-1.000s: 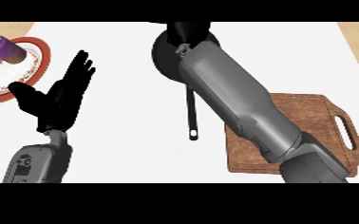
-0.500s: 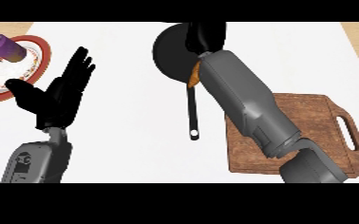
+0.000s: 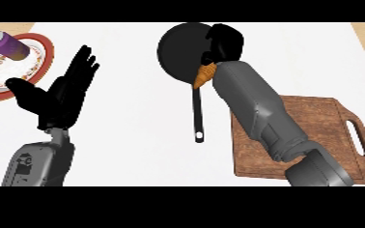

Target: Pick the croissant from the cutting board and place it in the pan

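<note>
The black pan (image 3: 182,48) lies at the counter's back middle, its long handle (image 3: 198,116) pointing toward me. My right hand (image 3: 225,42) is over the pan's right rim with its fingers curled. The orange-brown croissant (image 3: 204,75) sticks out from under the palm, by the thumb, at the pan's near right edge where the handle starts; part of it is hidden. The brown wooden cutting board (image 3: 314,125) lies at the right under my right forearm and holds nothing that I can see. My left hand (image 3: 65,92) rests open at the left, fingers up.
A red-rimmed white plate (image 3: 41,46) sits at the far left edge with a purple object (image 3: 14,48) on it, just behind my left hand. White counter stretches between my left hand and the pan handle.
My right hand has shifted right across the pan, uncovering more of its black bottom. The croissant now shows more under the palm. The left hand has stayed put.
</note>
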Robot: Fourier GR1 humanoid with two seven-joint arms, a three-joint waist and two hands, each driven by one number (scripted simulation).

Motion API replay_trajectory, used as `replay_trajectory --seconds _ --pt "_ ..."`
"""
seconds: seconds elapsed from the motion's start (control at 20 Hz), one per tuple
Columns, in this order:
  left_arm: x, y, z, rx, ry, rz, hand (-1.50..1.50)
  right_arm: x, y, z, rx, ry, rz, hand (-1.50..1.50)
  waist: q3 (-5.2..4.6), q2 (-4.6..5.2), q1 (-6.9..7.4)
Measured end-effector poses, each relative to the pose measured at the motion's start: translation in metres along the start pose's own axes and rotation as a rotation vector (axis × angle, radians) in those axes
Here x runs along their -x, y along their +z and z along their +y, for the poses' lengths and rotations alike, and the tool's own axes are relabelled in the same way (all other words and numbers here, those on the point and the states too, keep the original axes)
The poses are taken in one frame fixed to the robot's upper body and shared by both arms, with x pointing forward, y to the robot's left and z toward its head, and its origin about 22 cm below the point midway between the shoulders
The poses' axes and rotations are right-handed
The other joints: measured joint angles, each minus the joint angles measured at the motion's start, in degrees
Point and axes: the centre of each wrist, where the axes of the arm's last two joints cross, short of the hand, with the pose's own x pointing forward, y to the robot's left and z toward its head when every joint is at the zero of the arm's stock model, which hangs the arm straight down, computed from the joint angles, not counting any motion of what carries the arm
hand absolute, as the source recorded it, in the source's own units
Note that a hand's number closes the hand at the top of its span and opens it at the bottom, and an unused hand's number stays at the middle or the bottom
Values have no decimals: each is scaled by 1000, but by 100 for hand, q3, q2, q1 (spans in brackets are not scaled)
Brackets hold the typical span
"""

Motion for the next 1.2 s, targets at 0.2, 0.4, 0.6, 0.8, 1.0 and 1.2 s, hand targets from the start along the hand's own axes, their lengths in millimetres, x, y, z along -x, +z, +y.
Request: replay_trajectory --seconds 0.2,0.4,0.6,0.8,1.0,1.2 --pt "3 1 -3 -9 3 -3 0 11 -1 5 -44 -53 2 -150 1 -10 -21" --pt "4 5 2 -19 4 2 0 23 1 11 3 -185 -34 -150 5 -33 -56" --pt "7 8 4 -34 7 11 0 29 -1 7 49 -360 -35 -150 7 -70 -161" --pt "12 12 10 -53 2 19 0 43 -6 -1 72 -547 -18 -150 8 -113 -272" --pt "17 13 22 -79 -6 32 0 74 -5 0 55 -689 -49 -150 4 -166 -417" --pt "22 16 27 -98 -7 42 0 107 2 -1 12 -813 -99 -150 -1 -219 -545"
